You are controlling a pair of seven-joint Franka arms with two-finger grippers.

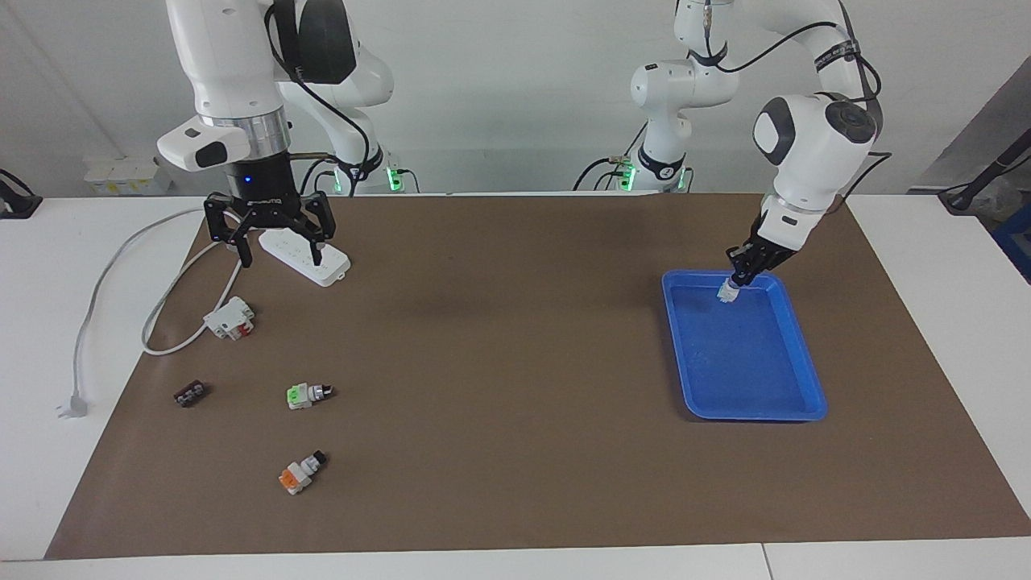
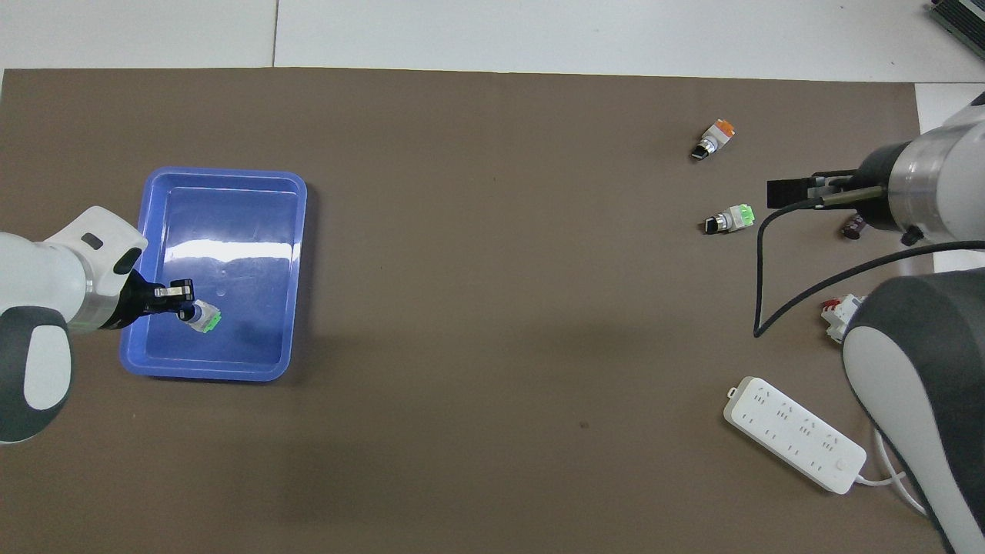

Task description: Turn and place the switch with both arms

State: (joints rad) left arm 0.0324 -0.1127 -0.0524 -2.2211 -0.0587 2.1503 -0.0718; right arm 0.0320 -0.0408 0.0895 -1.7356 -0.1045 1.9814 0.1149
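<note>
Left claw [image 1: 743, 268]: mine, it is low over the blue tray, at the tray's end nearer to us robots, and it is closed on the knob end of the switch.
Switch [image 2: 206, 318]: I hold it tilted, the green end block points down into the tray; I cannot tell if it touches the tray floor.
Blue tray [image 1: 805, 379]: one, it lies on the brown mat toward my left arm's end of the desk; apart from the switch I see nothing in it.
Right claw [image 1: 270, 234]: mine, its fingers are spread wide and hold nothing; it hangs high over the mat, and this arm waits.
Green-ended switches: two in all, the one in my left claw and a second green switch [image 1: 308, 394] that lies on its side on the mat, toward the right arm's end.
Orange-ended switch [image 1: 301, 472]: one, it lies farther from us than the second green switch.
White-and-red block [image 1: 229, 318]: one, between the power strip and the second green switch, beside the cable.
Small dark part [image 1: 190, 393]: one, near the mat's edge; what it is I cannot tell.
Power strip [image 1: 304, 255]: one, white, with a cable that runs off the mat to a plug [image 1: 71, 405] on the white desk [image 1: 48, 338].
Brown mat [image 1: 499, 387]: one, it covers most of the desk.
</note>
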